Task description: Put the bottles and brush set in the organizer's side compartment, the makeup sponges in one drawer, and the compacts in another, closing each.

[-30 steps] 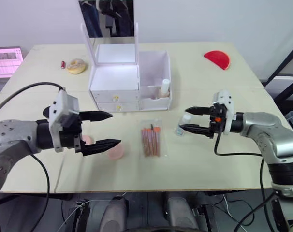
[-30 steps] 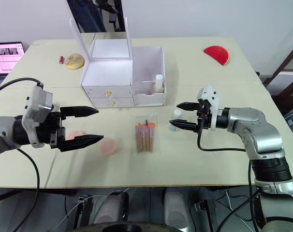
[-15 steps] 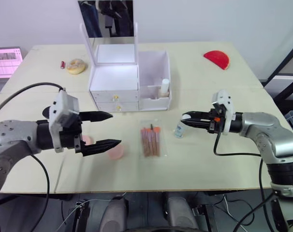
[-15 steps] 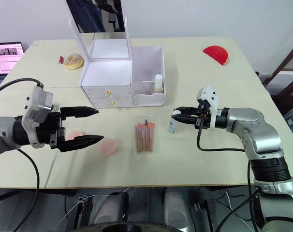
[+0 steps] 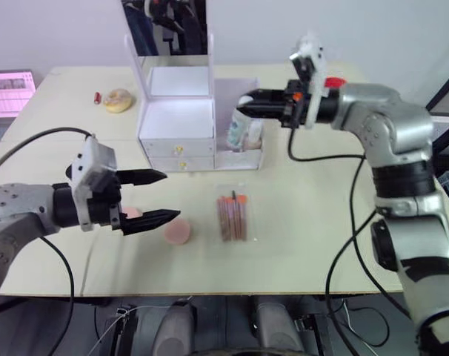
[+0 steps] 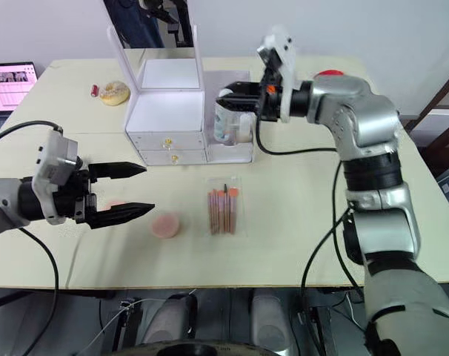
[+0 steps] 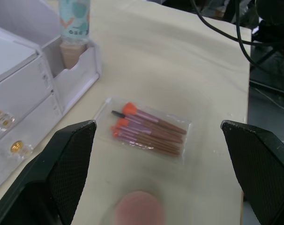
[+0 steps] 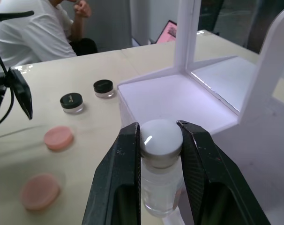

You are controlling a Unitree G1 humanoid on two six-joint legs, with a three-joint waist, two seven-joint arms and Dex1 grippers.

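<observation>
White organizer (image 5: pixel 176 122), two drawers shut, mirror panel raised, stands at 12 o'clock on the pale table (image 5: pixel 321 222); its side compartment (image 5: pixel 247 141) already holds one tan bottle (image 7: pixel 69 51).

Item in transit: clear bottle (image 5: pixel 238 130) with white cap and teal-patterned label. Half a second ago it stood on the table at 3 o'clock of the brush set, the right gripper (image 5: pixel 243 104) closing on it; it now hangs clamped by the cap between that gripper's fingers, just above the side compartment. Judgement: the lift and carry are done, and lowering and letting go remain for this bottle.

Brush set (image 5: pixel 232 215): orange-tipped brushes in a clear sleeve, flat at table centre, untouched over the last second.

Makeup sponges: one pink round (image 5: pixel 177 232) at 9 o'clock of the brush set, a second (image 5: pixel 132 215) largely behind the left gripper (image 5: pixel 158 196). That gripper hovers with fingers spread wide, empty, unmoved.

Compacts (image 8: pixel 71 102): two small black-lidded pots seen from the right wrist, beyond the organizer's corner.

Writing: letters on the clear bottle's label, too small to read
</observation>
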